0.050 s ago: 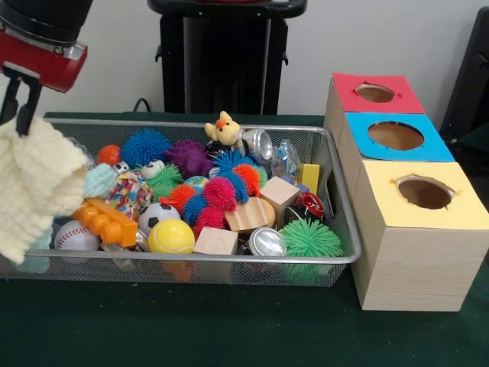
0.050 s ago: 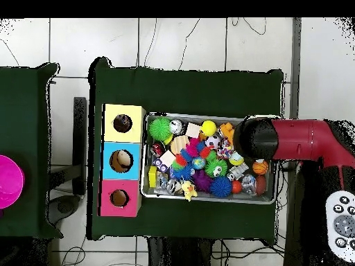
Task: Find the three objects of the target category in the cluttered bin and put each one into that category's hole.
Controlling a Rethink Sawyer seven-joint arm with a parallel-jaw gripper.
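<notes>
Front view: my black two-finger gripper (image 1: 20, 103) is clamped on a pale-yellow knitted cloth (image 1: 34, 187), hanging above the wire mesh bin (image 1: 336, 264) at its end away from the wooden box w/ red, blue & yellow holed tops (image 1: 409, 229). I'd lift higher so the cloth clears the toys, carry it across slowly, then centre over the matching hole before release; which hole, I can't tell.

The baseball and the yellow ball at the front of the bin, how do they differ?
The baseball is white with red stitching; the yellow ball is yellow with curved white seam lines. The baseball lies partly hidden behind the orange toy at the bin's end; the yellow ball shows fully, nearer the middle. Both are round and rest against the wire bin's front wall.
</notes>
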